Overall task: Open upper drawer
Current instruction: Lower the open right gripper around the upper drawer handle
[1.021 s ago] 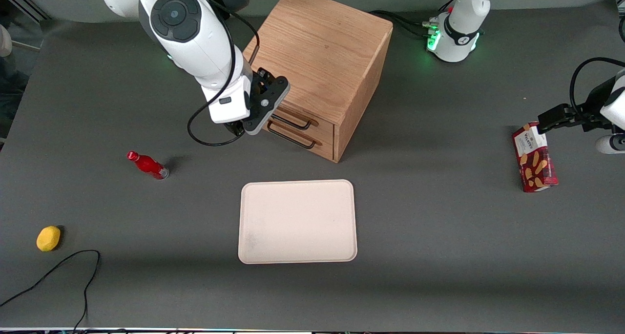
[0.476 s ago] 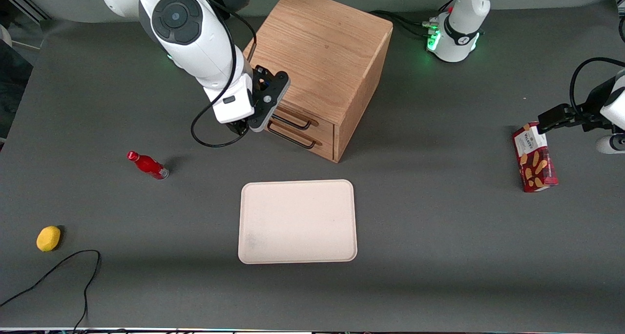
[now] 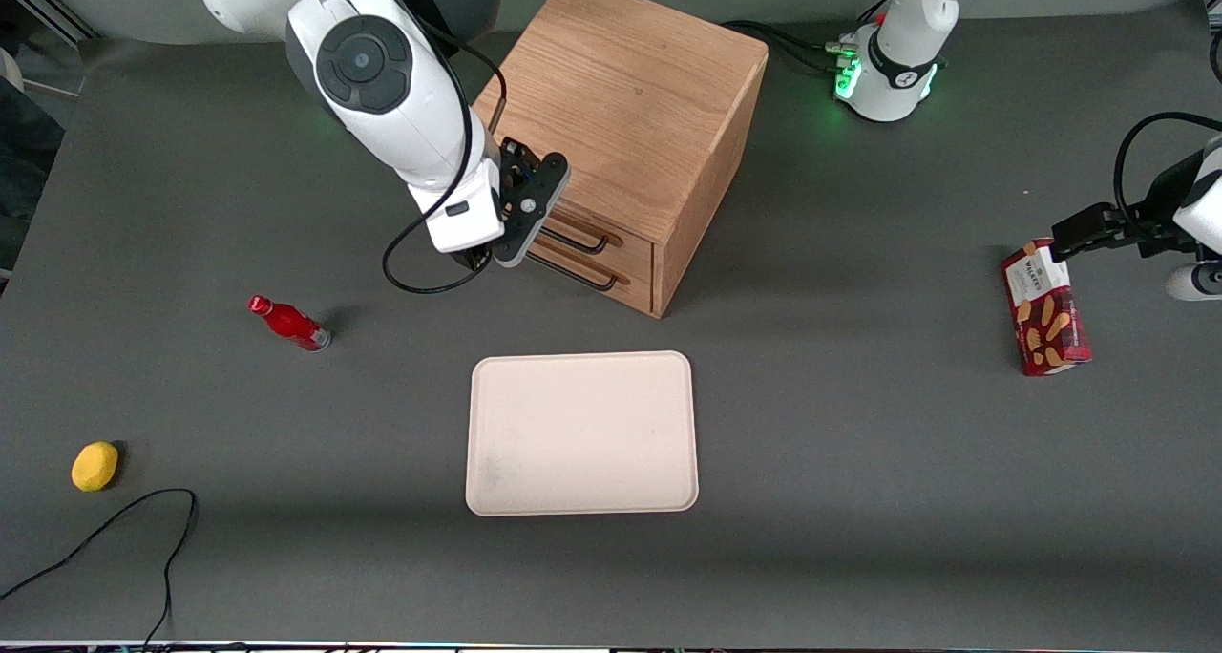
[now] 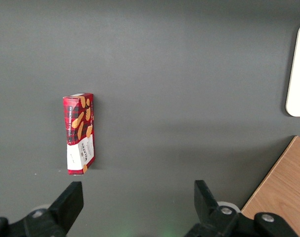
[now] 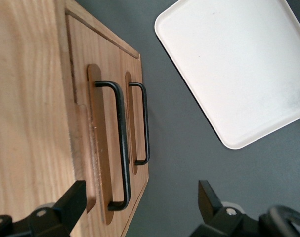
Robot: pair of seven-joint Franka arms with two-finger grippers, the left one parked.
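Observation:
The wooden cabinet (image 3: 630, 109) stands at the back middle of the table. Its upper drawer (image 3: 625, 242) is shut, its front flush with the lower drawer's, and it carries a thin black wire handle (image 3: 580, 242). My gripper (image 3: 516, 238) hovers in front of the drawers, at the end of the handles nearer the working arm. In the right wrist view it (image 5: 140, 205) is open. One finger (image 5: 73, 197) lies over the cabinet's top edge and the other (image 5: 206, 197) over bare table. The upper handle (image 5: 121, 143) ends between them, untouched. The lower handle (image 5: 145, 123) runs beside it.
A cream tray (image 3: 582, 433) lies nearer the front camera than the cabinet. A red bottle (image 3: 288, 323) and a yellow lemon (image 3: 94, 466) lie toward the working arm's end, beside a black cable (image 3: 115, 529). A red biscuit box (image 3: 1043, 309) lies toward the parked arm's end.
My gripper has barely moved. Both drawers stay shut.

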